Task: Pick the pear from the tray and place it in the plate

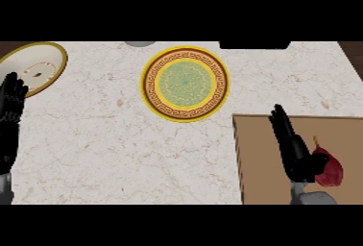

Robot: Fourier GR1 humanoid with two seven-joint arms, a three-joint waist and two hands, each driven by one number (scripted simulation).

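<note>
So the pear (330,169) is a dark red one, lying on the brown tray (266,158) at the near right of the counter, stem pointing away toward the far side. The right hand (294,149) is right beside it on its left, fingers stretched out straight toward the far edge, not wrapped around anything. It looks like it's touching or nearly touching the fruit, but I can't tell for sure.

The target plate (185,83), yellow rim with a green middle, sits well off to the far left of the tray. A second, paler plate (37,67) is in the far left corner, and the left hand (11,103) rests open just in front of it, holding nothing.

What I'd worry about: with the hand edge-on and flat, closing the fingers could just nudge the pear to the right so it rolls instead of getting caught. Also, two plates, so heading for the wrong one is possible.
</note>
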